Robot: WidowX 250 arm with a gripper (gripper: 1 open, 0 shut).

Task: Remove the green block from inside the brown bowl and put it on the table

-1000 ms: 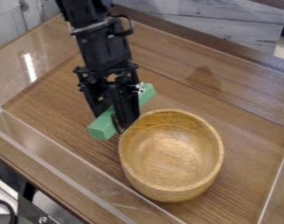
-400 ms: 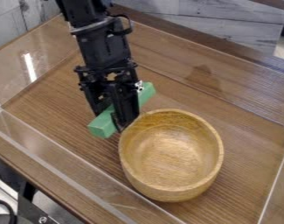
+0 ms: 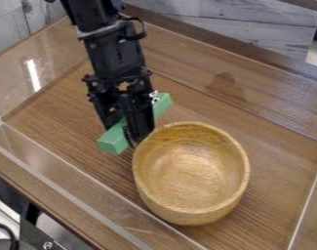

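**Gripping the green block just outside the bowl**

Gripping the green block (image 3: 123, 134) is what my claw (image 3: 132, 125) is doing: its black fingers (image 3: 142, 117) are clamped together on the bar's middle, pointing steeply down at the table (image 3: 239, 93). The block sticks out on both sides of my fingers, tilted, its lower end down to my lower left at the wood surface and its upper end peeking out to the right. I cannot tell whether that lower end touches the tabletop. The brown bowl (image 3: 191, 172) sits just below and to the right of my claw, its rim close beside my fingertips, and its hollow holds nothing. A clear plastic wall (image 3: 69, 186) runs along the near edge.
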